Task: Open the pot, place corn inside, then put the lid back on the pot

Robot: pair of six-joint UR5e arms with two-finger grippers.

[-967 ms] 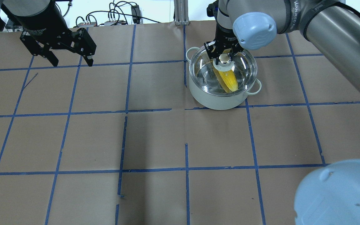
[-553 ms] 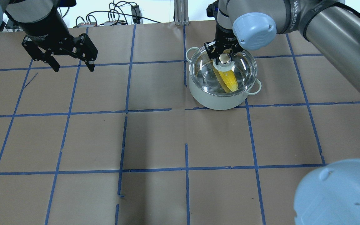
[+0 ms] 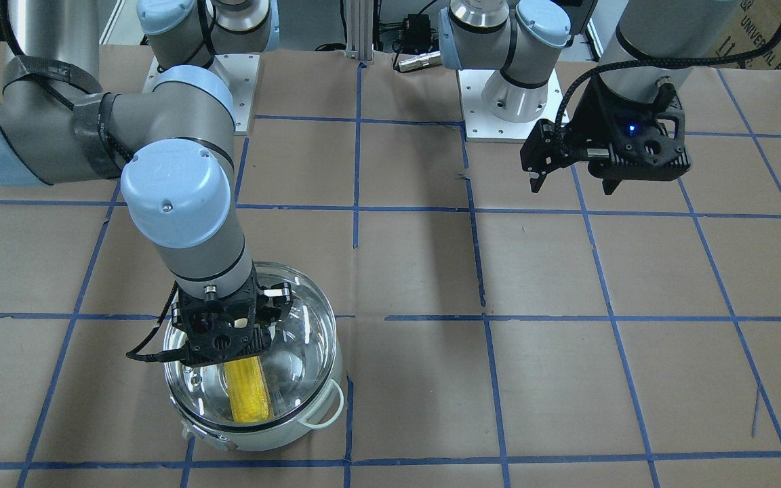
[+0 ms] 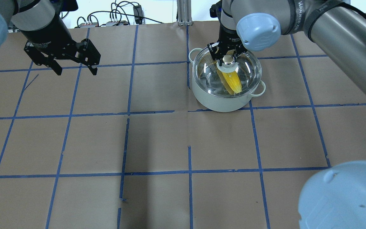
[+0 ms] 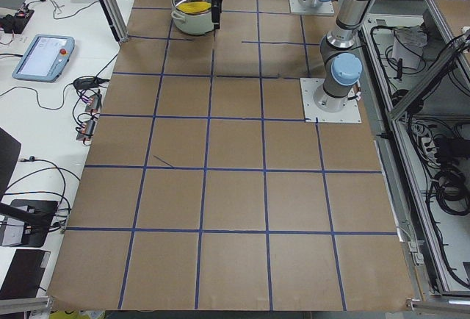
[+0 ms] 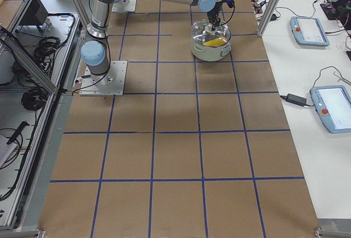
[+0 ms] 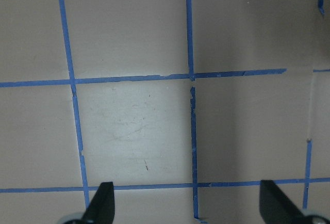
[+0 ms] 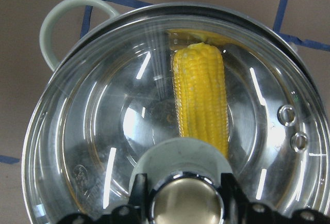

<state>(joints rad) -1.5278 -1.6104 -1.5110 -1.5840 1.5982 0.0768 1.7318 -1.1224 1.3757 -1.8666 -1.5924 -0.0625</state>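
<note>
The word "WANJEED" can be read on the strap (image 4: 303, 7) round the right arm (image 4: 345, 28). The near bench (image 4: 157, 143) is crossed by blue tape lines (image 4: 191, 171). Farther right the pot (image 4: 214, 102) is found, pale mint outside, shiny inside. The yellow corn (image 4: 233, 81) is seen in it, under the clear lid (image 4: 249, 68) seated on the rim. The lid's knob (image 8: 175, 149) is gripped by the jaws of the right gripper (image 4: 228, 57). At far left, the jaws of the left gripper (image 4: 75, 71) are spread wide above the bench.
</note>
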